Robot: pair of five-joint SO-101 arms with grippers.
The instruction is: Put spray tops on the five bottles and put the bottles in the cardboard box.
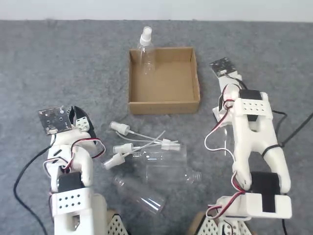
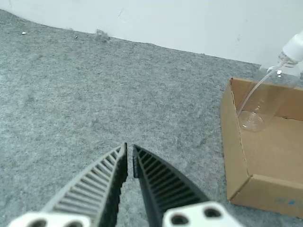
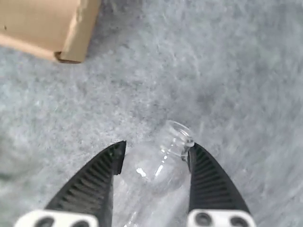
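The right end effector (image 3: pixel 156 147) has its jaws apart, one on each side of an uncapped clear bottle (image 3: pixel 163 163). This bottle lies on the grey surface (image 3: pixel 236 71), near the front right corner of the cardboard box (image 3: pixel 71 38). One jaw seems to touch the neck of the bottle, and I judge that it is clamped. The left end effector (image 2: pixel 130 153) has its jaws together, or very nearly so, with nothing between them. It is over the surface to the front left of the box, apart from it.

As for progress, I judge that about one fifth is done. One bottle with a white spray top (image 1: pixel 145 51) stands inside the box, at its far left corner. The other four bottles are not in the box. In front of the box lie three clear bottles (image 1: pixel 171 174) in a loose group, and among them four spray tops (image 1: pixel 120 128) with their thin tubes. So up to four tops are left to fit, and four bottles are left to carry in.

Some things are hard to make out. In the high view the right arm (image 1: pixel 254 142) covers the bottle between its jaws. The bottles are transparent and overlap, so their outlines are uncertain. I cannot tell whether the spray top nearest the box (image 1: pixel 170 143) is seated on a bottle or only lies beside it.
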